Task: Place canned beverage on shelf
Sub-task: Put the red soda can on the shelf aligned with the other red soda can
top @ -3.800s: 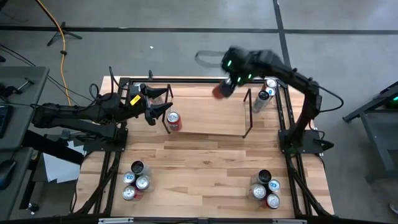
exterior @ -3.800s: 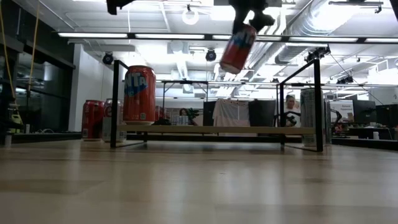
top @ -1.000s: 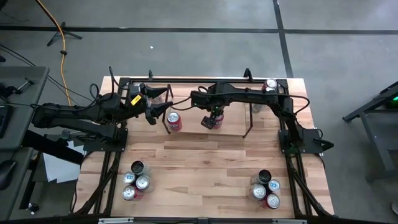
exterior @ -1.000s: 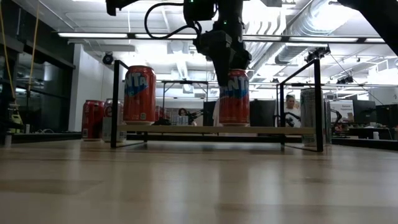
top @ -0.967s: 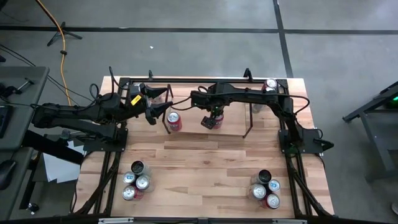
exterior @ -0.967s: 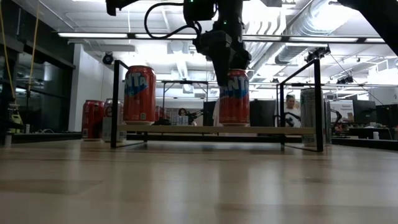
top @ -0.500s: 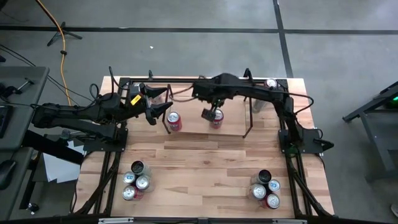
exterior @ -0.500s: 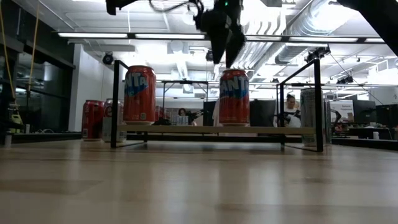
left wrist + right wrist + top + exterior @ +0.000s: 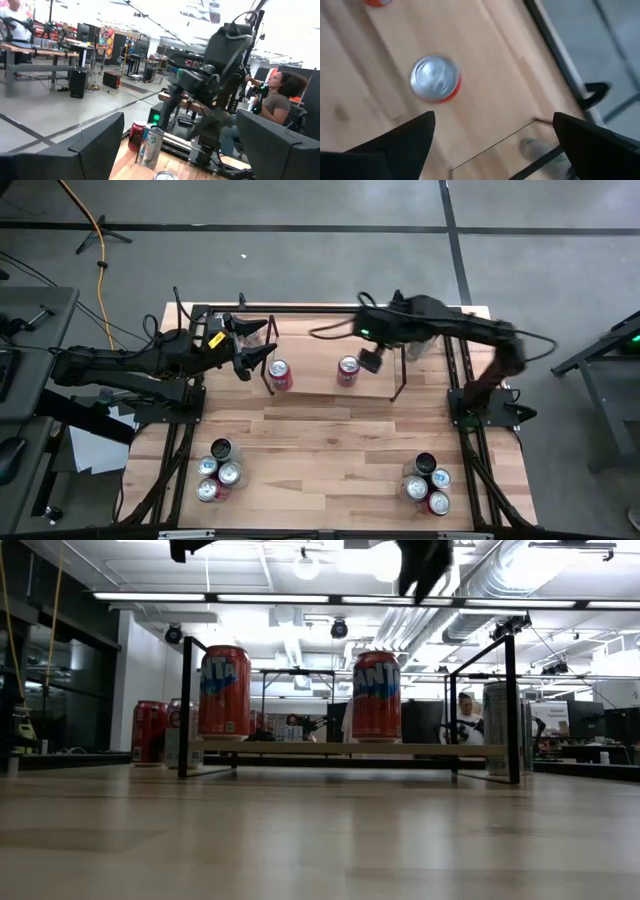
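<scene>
Both arms matte black w/ loose black cables; left arm has yellow tag, right arm green LEDs.

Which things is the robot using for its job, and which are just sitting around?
Job: shelf, two orange cans on it, right gripper, open above them.

Lying about: can clusters at the front, cans by the shelf, waiting left gripper.

1. The dark left arm is held high, reaching in from the table's left side, its two-finger left gripper spread open and empty.
2. The dark right arm bends up from its base on the right and stretches inward, raised high.
3. Its right gripper hangs empty, fingers wide apart.
</scene>
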You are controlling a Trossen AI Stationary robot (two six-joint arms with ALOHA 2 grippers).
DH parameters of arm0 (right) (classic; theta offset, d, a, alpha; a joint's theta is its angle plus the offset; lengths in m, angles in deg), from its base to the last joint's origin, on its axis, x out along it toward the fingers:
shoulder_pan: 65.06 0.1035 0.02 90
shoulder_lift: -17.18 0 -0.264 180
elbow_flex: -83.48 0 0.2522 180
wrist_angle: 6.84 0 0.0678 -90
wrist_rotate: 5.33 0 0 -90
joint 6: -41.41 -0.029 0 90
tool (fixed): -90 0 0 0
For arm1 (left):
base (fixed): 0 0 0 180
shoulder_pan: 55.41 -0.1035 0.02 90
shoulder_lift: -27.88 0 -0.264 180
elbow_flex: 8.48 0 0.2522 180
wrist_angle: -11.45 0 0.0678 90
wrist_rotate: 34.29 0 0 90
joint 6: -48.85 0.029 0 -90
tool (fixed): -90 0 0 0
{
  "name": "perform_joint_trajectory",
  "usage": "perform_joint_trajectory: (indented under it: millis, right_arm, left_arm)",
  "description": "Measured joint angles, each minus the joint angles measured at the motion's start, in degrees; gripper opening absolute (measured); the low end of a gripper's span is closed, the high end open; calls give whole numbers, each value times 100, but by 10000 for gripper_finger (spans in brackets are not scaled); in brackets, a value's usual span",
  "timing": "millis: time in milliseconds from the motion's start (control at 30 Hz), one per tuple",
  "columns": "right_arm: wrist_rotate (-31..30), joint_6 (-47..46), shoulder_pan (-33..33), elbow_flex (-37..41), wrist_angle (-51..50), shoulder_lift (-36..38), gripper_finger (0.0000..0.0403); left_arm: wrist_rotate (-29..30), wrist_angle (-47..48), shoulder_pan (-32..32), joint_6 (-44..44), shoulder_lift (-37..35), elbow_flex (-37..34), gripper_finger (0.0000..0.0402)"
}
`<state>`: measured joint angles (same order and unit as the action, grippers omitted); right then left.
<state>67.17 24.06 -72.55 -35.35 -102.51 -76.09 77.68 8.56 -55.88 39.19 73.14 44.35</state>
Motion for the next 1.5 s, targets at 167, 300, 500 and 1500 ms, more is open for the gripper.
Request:
perform_joint_trajectory:
  millis: [167,300,500,1500]
  right_arm:
    - [816,-150,55,1580,1128,1089,390]
    - [1207,194,53,2251,1586,1461,390]
    - [1308,90,53,2631,1696,1217,356]
    - [688,239,300,2696,2710,-254,1]
  left_arm:
    - [67,0,0,36,0,0,337]
    - [77,1,0,34,2,0,337]
    - [77,2,0,29,4,0,337]
    - [130,7,0,-76,7,0,337]
